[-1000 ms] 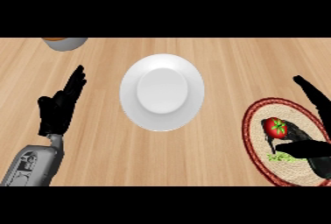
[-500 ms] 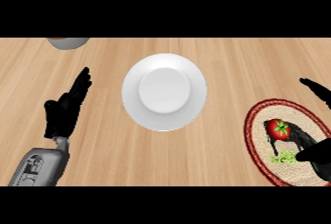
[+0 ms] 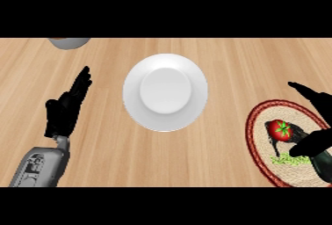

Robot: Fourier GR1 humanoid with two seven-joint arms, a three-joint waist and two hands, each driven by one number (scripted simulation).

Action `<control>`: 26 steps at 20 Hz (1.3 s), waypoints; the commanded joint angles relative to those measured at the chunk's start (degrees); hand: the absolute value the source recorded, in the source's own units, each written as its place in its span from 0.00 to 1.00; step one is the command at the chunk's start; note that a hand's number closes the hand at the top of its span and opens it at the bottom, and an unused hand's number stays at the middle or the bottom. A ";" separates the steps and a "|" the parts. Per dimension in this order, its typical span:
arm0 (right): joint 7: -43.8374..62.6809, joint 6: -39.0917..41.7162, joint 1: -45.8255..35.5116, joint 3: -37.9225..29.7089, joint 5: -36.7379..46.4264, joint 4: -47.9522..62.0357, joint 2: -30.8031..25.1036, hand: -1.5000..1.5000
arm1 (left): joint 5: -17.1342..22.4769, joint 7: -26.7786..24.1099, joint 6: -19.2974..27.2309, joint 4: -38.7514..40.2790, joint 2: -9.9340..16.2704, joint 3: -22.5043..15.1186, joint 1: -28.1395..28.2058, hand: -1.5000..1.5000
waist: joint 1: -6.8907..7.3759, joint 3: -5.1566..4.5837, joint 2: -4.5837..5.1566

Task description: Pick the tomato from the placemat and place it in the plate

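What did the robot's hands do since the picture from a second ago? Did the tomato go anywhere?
The right hand slid a little left toward the tomato and still has not closed on the tomato. The whole view stayed nearly still. The tomato stayed on the placemat, the plate holds nothing, and the left hand stayed open, resting at the left.

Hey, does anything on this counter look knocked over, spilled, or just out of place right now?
Nothing stands out. The white plate sits flat mid-counter with nothing on it, the tomato rests on the placemat at right beside the right hand, and the left hand rests open at left. A grey dish is cut off at the top edge.
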 commanded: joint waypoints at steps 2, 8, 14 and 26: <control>-2.41 3.74 -1.05 0.65 4.50 6.06 2.82 0.00 | 1.16 -0.50 -2.43 2.21 -0.05 2.22 -1.54 0.50 | -0.15 0.01 0.04; -2.54 3.63 0.09 1.58 11.04 8.22 8.81 0.00 | -2.26 3.26 -0.71 -2.05 -1.69 1.07 -0.67 0.50 | -0.22 0.02 -0.06; -12.99 1.68 1.23 -1.07 17.10 17.94 9.95 0.00 | -2.63 -0.81 -2.05 2.68 -2.73 2.79 -1.56 0.50 | -0.33 0.02 0.01; -24.94 -7.37 -1.59 -4.42 27.30 30.77 14.40 1.00 | -1.97 0.39 -5.03 0.72 -2.35 5.31 -0.42 0.50 | 0.07 0.05 0.08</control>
